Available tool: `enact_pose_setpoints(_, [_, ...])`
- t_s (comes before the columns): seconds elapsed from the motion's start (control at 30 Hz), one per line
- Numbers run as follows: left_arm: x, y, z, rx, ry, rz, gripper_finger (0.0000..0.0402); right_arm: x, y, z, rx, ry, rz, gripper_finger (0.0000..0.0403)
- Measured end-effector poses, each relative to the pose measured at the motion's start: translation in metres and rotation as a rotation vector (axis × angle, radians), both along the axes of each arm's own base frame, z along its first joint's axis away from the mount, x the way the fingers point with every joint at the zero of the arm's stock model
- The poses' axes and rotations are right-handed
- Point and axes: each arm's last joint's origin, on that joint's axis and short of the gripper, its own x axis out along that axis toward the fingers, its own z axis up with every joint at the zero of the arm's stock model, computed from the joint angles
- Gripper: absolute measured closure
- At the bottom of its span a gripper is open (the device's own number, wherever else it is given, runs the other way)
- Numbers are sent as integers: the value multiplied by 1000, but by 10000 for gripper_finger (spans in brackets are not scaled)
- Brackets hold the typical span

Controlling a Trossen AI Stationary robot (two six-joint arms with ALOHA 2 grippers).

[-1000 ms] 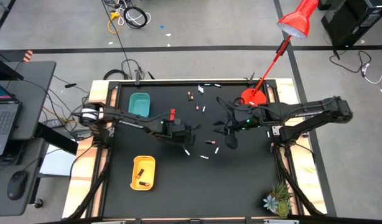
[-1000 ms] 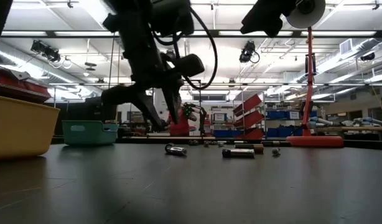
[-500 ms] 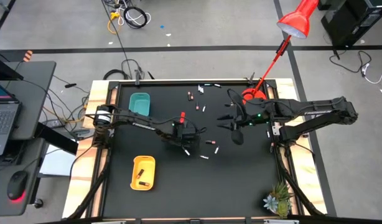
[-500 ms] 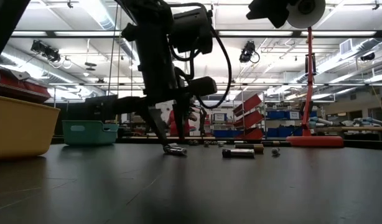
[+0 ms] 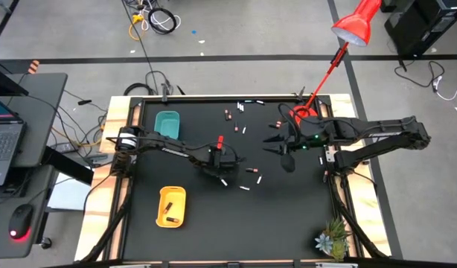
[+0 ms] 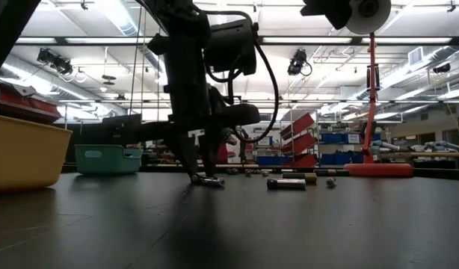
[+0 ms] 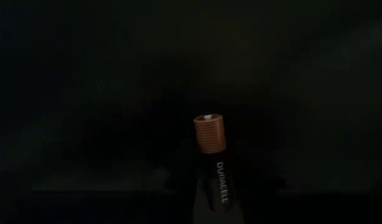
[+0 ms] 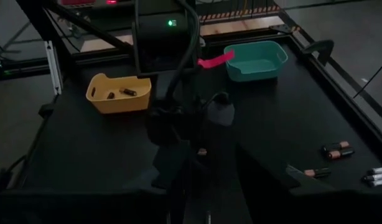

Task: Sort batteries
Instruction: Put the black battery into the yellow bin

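My left gripper (image 6: 200,178) stands at mid-table with its fingers pointing down, shut on a black, copper-topped battery (image 7: 210,149) that lies on the black mat. My right gripper (image 5: 285,159) hangs high above the mat to its right, open, and nothing shows between its fingers (image 8: 181,180). More loose batteries (image 5: 251,170) lie scattered right of the left gripper and toward the far edge (image 5: 228,114). A teal tray (image 5: 167,124) stands at the far left. A yellow tray (image 5: 171,205) at the near left holds a few batteries. My left gripper pinches the battery's black body (image 7: 221,190) between its two fingers, which come from above and lie across it. The copper end (image 7: 209,132) sticks out past the fingers. The battery (image 6: 213,180) lies flat on the mat.
A red desk lamp stands with its base (image 5: 301,115) at the far right corner, its head (image 5: 355,26) beyond the table. A small plant (image 5: 333,240) sits at the near right corner. Bare mat lies along the near edge.
My left gripper has come down to the mat, and its fingers have drawn in around the lying battery. My right gripper has risen and drawn back toward the right edge.
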Motion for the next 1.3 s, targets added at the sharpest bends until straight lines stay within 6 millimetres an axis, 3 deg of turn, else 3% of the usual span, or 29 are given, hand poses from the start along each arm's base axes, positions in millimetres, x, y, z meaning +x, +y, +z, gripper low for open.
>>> enact_pose_setpoints(0.1, [-1,0,-1,2,31,-108,364,-2,0,1,8,-4,-6,263])
enact_pose_setpoints(0.33, [-3,0,3,21,50,-198,364,-3,-1,2,16,-7,-23,263])
enact_pose_setpoints(0.7, [-17,10,45,88,22,-240,364,-4,-2,1,31,-6,-77,263])
enact_pose_setpoints(0.8, [-26,9,64,72,-2,-291,364,-4,-2,1,28,-4,-99,263])
enact_pose_setpoints(0.93, [-48,-13,100,-4,-39,-429,364,-4,-4,1,10,-6,-135,263])
enact_pose_setpoints(1.1, [-86,-65,139,-180,-125,-642,364,-4,-10,2,-9,-9,-194,263])
enact_pose_setpoints(1.2, [-116,-95,140,-215,-67,-654,364,-4,-14,2,-22,-15,-239,263])
enact_pose_setpoints(1.3, [-145,-115,126,-234,20,-617,364,-3,-18,5,-22,-50,-263,263])
